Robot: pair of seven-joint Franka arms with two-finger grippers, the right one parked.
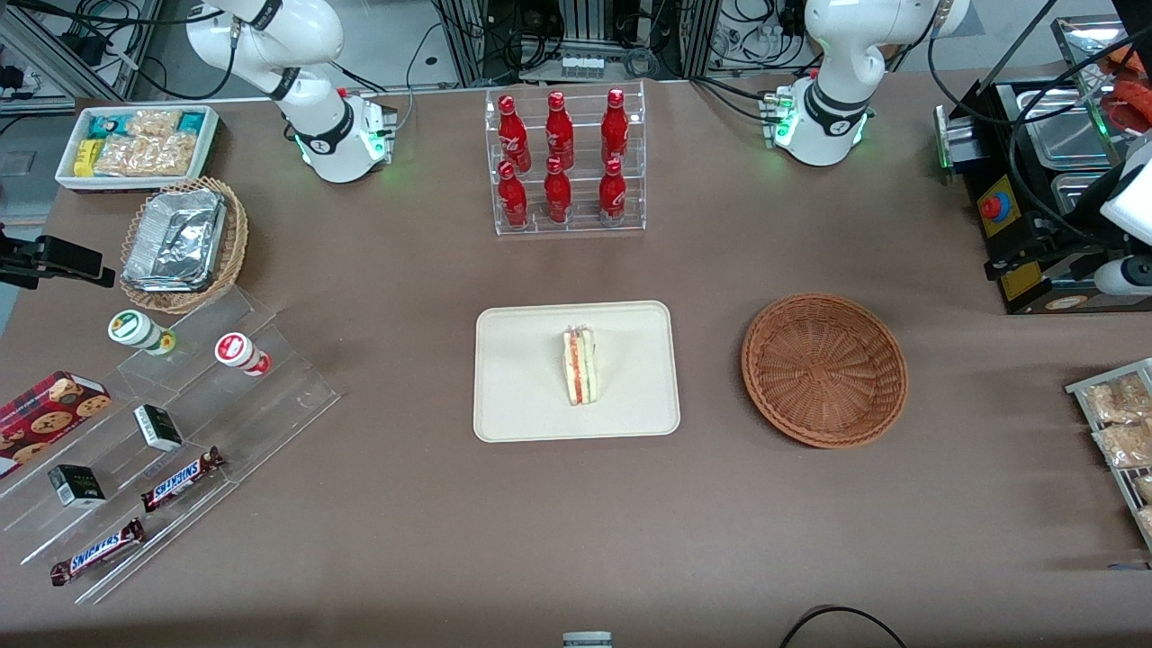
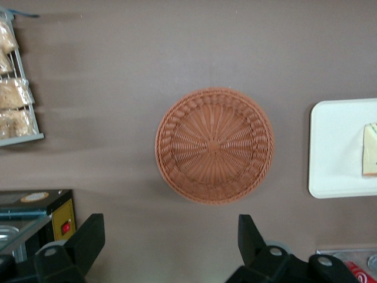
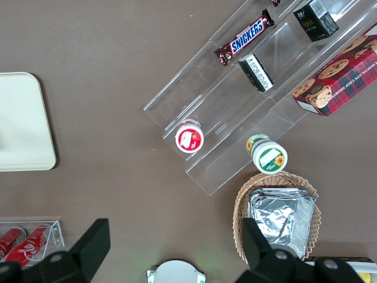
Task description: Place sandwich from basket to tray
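So the sandwich [image 1: 581, 365] is sitting on the tray [image 1: 522, 405], roughly mid-tray, standing on edge with the red and green filling stripes facing up. The basket [image 1: 823, 369] sits on the brown table just beside the tray, toward the working arm's end, with nothing in it. The left gripper [image 2: 171, 239] hangs high above the table near the basket, fingers [image 2: 88, 236] spread wide, holding nothing.

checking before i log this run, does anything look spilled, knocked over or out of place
Nothing stands out. The sandwich sits intact on the tray, the basket beside it is upright and empty, and the gripper hangs high above the basket with its jaws open and holding nothing.
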